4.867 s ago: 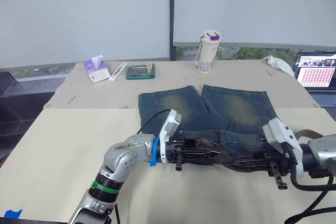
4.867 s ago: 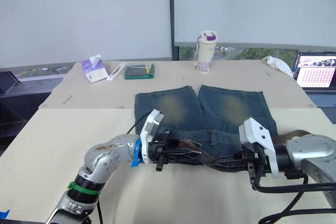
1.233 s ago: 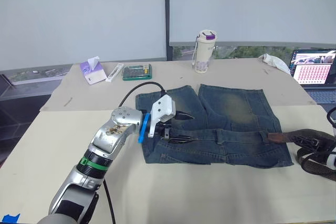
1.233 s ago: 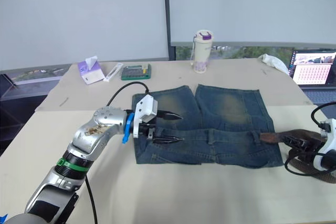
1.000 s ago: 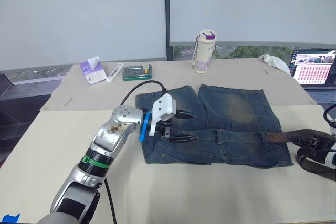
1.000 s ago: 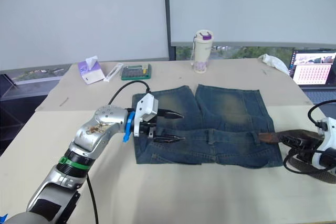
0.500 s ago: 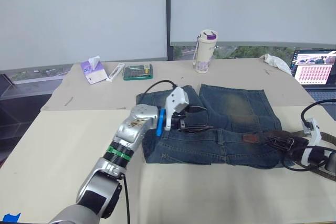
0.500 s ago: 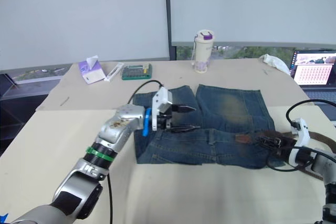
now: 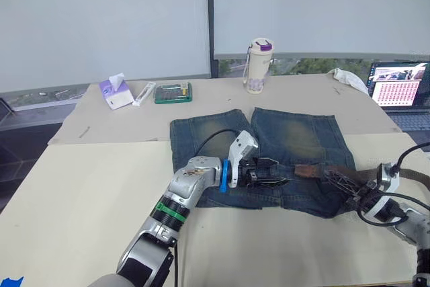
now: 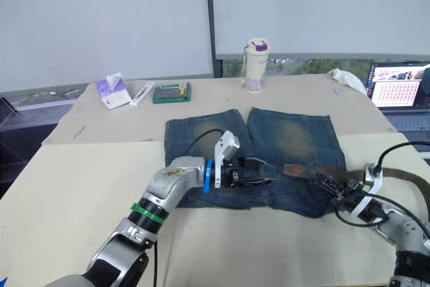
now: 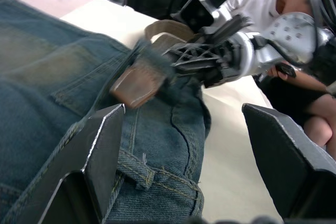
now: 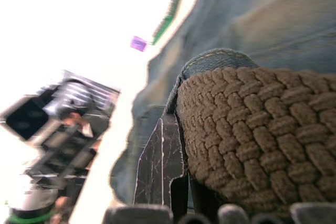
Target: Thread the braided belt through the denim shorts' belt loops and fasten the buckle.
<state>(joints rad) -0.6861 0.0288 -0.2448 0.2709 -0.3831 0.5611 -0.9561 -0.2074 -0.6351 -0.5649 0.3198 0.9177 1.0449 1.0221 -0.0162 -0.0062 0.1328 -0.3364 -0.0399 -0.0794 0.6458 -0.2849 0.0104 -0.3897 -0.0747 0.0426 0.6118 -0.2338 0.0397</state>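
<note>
Belt point(image 9: 313, 170) is pinched in the closed right gripper point(image 9: 345, 184) over the waistband of the shorts point(image 9: 295, 136), its tip reaching toward the wide-open, empty left gripper point(image 9: 277, 173).

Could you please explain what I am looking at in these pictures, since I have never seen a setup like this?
This is a humanoid robot with two arms, each ending in a gripper of two black fingers. The two wide pictures come from a stereo camera on its head, looking down over a beige table. The other two come from cameras on its wrists.

On the table lie the denim shorts, and the robot is meant to thread the braided belt through their loops. The right gripper is shut on the belt, whose brown tip lies across the waistband. The left gripper is held open above the waistband, facing that tip.

Further back stand a drink bottle, a tissue pack, a green case and a laptop.
</note>
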